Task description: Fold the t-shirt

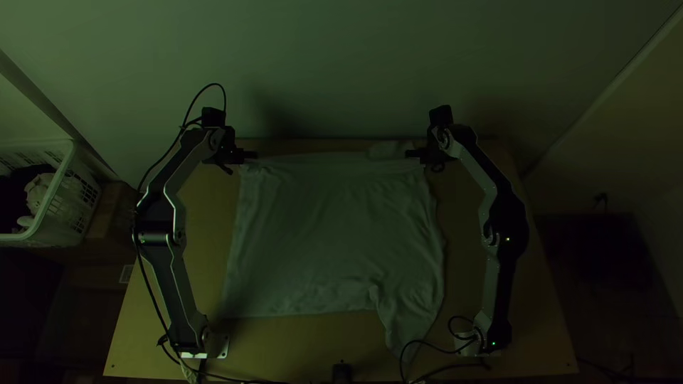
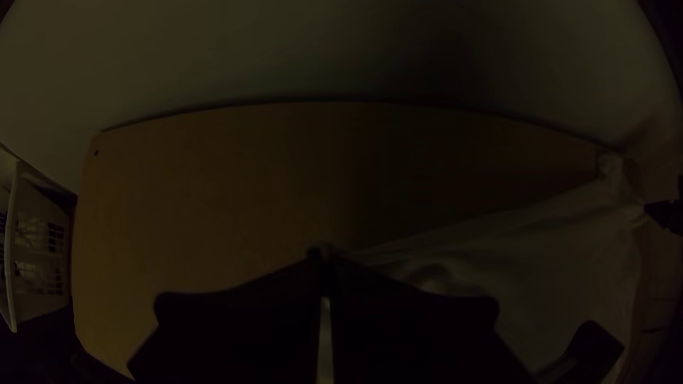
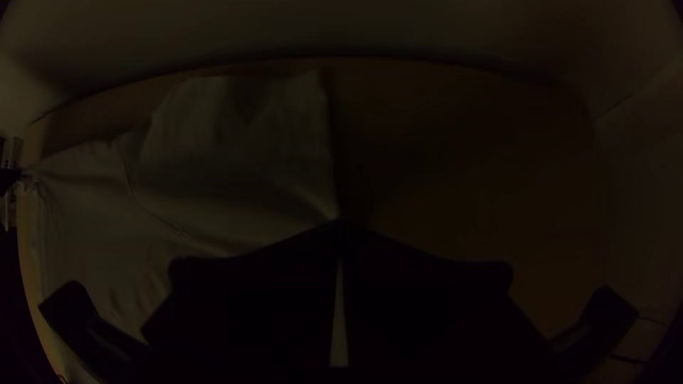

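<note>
Far side of the counter [image 1: 284, 345]: the left gripper [image 1: 249, 154] is at the t-shirt's [image 1: 327, 235] far left corner, clenched, a bit of the far edge pinched at its tips. The right gripper [image 1: 414, 153] is also clenched, at the far edge toward the right; we take it to have cloth between its tips, though the light is poor there.

We find the t-shirt across the middle of the counter, between the two arms. The body lies spread broadly flat, with soft wrinkles and its straight near edge at left and centre. A sleeve [image 1: 409, 331] juts toward us at the near right, close to a black cable [image 1: 427, 343]. Between the grippers the far edge runs nearly straight, and we note a flap of cloth [image 1: 388, 149] beyond that line at the far right, just beside the right gripper.

Off the counter's left side we log a white mesh basket [image 1: 87, 195] with dark cloth [image 1: 13, 203] and pale cloth [image 1: 39, 192] in it.
</note>
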